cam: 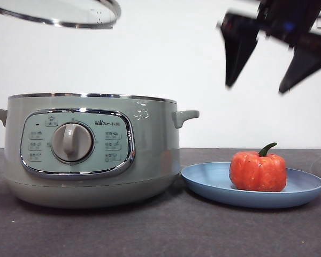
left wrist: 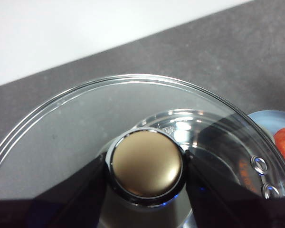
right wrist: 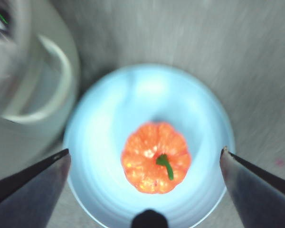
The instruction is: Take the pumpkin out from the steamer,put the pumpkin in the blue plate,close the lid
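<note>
Front view: the steamer [cam: 91,150] stands uncovered on the dark counter [cam: 160,230], its dial panel facing forward. Just beside it lies the blue plate [cam: 203,179], with the pumpkin [cam: 258,170] upright on it, stem up. The lid [cam: 59,13] hangs high above the steamer, tilted. The right gripper [cam: 267,80] hovers well above the plate, jaws spread apart and empty.

Left wrist view: the left gripper [left wrist: 147,166] has its jaws clamped on the lid's knob [left wrist: 148,164]; the plate's edge and part of the pumpkin show beyond the glass.

Right wrist view: the wide-apart jaws frame the pumpkin on the plate, the steamer's handle [right wrist: 42,80] close by.
</note>
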Controlling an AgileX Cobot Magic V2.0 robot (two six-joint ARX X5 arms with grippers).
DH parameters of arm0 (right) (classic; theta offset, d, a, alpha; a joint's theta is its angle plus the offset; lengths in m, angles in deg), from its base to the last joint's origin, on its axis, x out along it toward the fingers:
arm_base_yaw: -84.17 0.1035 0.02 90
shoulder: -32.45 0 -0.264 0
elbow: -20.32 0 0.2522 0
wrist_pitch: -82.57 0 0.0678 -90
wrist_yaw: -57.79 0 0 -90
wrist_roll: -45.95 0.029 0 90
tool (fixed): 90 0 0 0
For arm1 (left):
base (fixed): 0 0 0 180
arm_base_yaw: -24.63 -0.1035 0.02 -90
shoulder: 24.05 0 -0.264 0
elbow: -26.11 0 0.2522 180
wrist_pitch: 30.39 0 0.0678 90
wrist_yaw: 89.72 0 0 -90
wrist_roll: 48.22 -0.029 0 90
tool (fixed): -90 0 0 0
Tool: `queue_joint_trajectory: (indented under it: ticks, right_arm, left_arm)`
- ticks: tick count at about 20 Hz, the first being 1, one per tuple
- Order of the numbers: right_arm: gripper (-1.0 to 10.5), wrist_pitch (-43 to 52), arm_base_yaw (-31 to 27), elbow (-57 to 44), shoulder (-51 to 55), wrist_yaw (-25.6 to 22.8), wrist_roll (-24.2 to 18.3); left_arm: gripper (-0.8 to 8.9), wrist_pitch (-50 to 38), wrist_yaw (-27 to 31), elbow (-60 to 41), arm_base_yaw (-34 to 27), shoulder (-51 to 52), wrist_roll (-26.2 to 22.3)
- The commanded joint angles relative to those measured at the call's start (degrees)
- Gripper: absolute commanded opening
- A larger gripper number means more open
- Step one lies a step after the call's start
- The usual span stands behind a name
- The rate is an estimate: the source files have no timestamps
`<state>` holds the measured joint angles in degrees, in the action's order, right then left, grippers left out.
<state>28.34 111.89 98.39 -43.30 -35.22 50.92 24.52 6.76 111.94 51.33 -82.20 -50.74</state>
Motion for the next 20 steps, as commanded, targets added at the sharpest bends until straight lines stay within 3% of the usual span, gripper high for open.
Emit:
queue_joint_trajectory:
  ticks: [1, 6, 11, 20]
  right_arm:
    - [6.3, 0.11, 0.02, -0.50, 4.76, -0.31, 0.74]
    - [6.3, 0.11, 0.02, -0.50, 13.14, -0.33, 1.64]
    - [6.3, 0.04, 0.02, -0.50, 18.71, -0.52, 1.66]
    - [6.3, -1.46, 0.02, -0.50, 20.68, -0.55, 2.10]
  left_arm:
    - [-0.09, -3.37, -2.69, 0.59, -0.02, -1.53, -0.09]
    - [-0.09, -4.83, -4.00, 0.11, 0.04, -7.61, 0.00]
    - [-0.09, -13.16, -5.31, -4.70, 1.18, -11.15, 2.78]
    - [-0.09, -20.92, -5.22, -7.26, 4.09, -17.49, 4.48]
